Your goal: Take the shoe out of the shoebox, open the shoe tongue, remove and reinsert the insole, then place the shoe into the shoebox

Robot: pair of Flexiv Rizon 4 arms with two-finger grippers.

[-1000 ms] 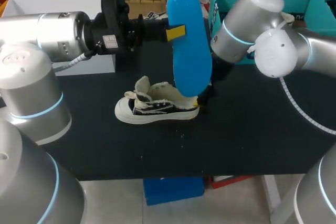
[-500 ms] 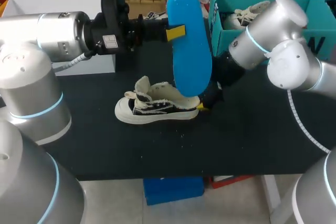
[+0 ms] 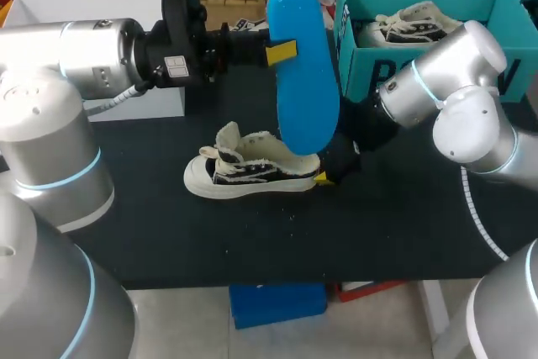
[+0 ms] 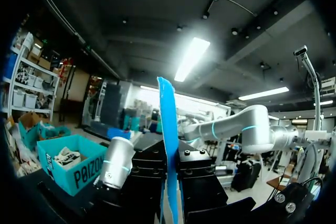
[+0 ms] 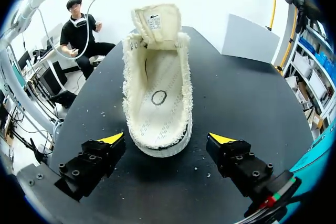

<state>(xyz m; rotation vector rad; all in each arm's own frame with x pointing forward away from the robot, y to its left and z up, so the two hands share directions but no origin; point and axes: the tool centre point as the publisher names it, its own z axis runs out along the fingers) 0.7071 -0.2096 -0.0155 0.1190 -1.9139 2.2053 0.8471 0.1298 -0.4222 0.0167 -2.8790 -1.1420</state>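
My left gripper (image 3: 282,50) is shut on the blue insole (image 3: 303,81) and holds it upright in the air, its lower end well above the shoe. In the left wrist view the insole (image 4: 169,140) shows edge-on, pinched between the black fingers (image 4: 199,182). The black-and-cream shoe (image 3: 248,174) lies on the black table, toe to the left, tongue (image 5: 156,22) folded open, its inside bare. My right gripper (image 5: 167,140) stands open at the heel of the shoe (image 5: 157,98), one yellow tip on each side, not touching it; from above this gripper (image 3: 324,176) sits right behind the heel.
The teal shoebox (image 3: 361,56) stands at the back right with a second shoe (image 3: 412,24) inside. A white box (image 3: 84,4) stands at the back left behind my left arm. My right arm lies low between the shoebox and the shoe.
My right arm has swung its wrist down and to the right, uncovering the shoebox, while its open gripper settled lower behind the heel. The left arm and insole have not moved.
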